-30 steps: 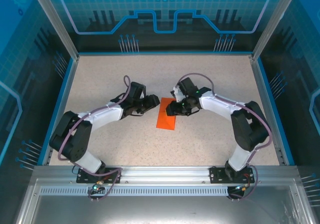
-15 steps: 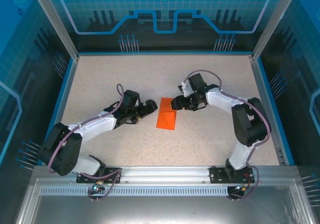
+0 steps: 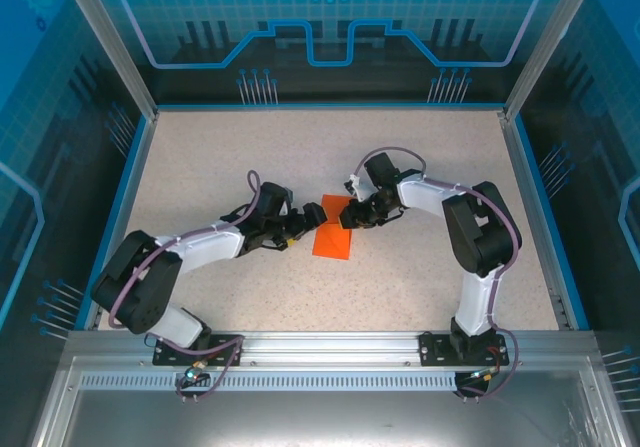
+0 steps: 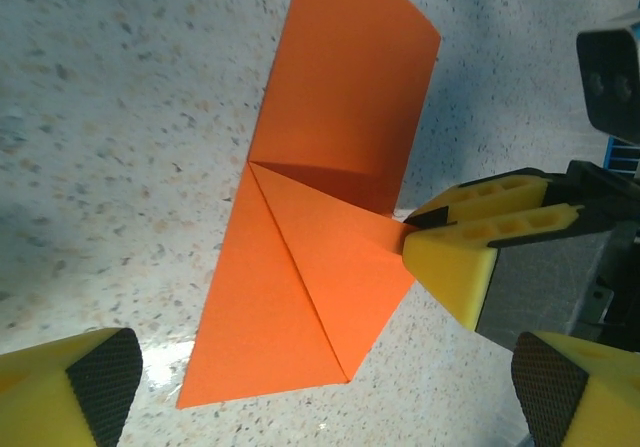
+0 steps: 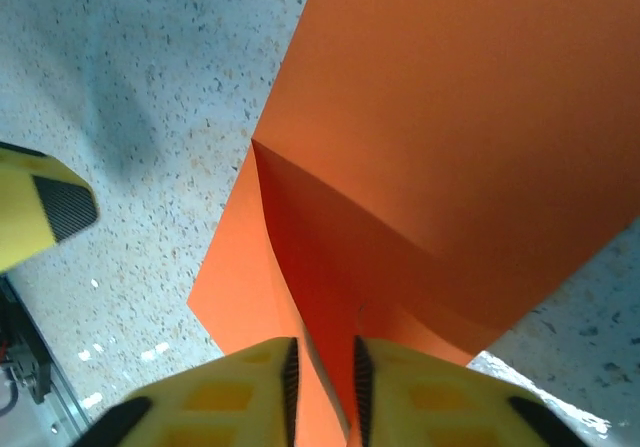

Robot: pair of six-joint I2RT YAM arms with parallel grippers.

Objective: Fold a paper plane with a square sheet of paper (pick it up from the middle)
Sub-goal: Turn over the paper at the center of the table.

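The square sheet of paper (image 3: 333, 233) is thin, matte, bright orange stock. It lies on the speckled, grainy tabletop (image 3: 220, 157), directly between the 2 grippers. It is no longer a plain square. From the left wrist, the part of the sheet (image 4: 330, 167) farther from that gripper is a flat 4-sided panel. The nearer part carries a sharp diagonal crease splitting it into 2 triangles, with a shadow under the raised fold. The right gripper (image 3: 352, 219) has its ribbed yellow fingers nearly closed around the paper, and its tips (image 4: 410, 229) straddle a corner of the folded flap at the sheet's edge. From its own wrist, that gripper (image 5: 322, 367) shows a sliver of orange (image 5: 450, 117) standing up in the narrow slot between the pads. The frame cuts off how deep the paper goes. The left gripper (image 3: 308, 219) is spread wide just short of the sheet's opposite edge, apart from it. Only its 2 yellow fingertips (image 4: 95, 377) with dark textured pads poke into the bottom corners. From overhead both sets of jaws are too small and dark to read.
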